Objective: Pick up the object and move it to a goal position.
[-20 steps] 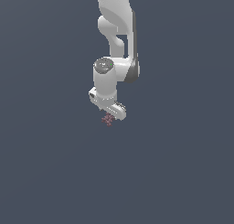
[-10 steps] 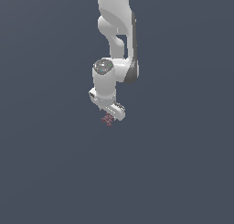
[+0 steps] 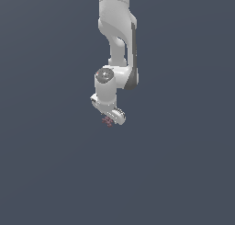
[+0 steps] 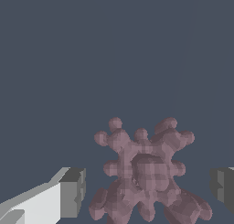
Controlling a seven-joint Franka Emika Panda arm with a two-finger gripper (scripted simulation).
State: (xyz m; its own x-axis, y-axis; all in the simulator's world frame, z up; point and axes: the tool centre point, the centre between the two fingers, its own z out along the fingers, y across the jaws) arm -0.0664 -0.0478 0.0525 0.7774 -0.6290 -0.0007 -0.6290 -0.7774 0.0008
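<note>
The object (image 4: 146, 173) is a small dusty pink knobbly cluster on the flat grey surface. In the wrist view it lies between my two fingertips, with a gap to each. One fingertip (image 4: 72, 192) and the other fingertip (image 4: 223, 184) stand apart, so the gripper (image 4: 147, 189) is open around it. In the exterior view the object (image 3: 108, 122) shows just under the white gripper (image 3: 111, 120), partly hidden by the hand.
The white arm (image 3: 117, 40) comes down from the top of the exterior view. A plain dark grey surface (image 3: 46, 164) lies all around.
The gripper has come down slightly toward the object. The object has not moved.
</note>
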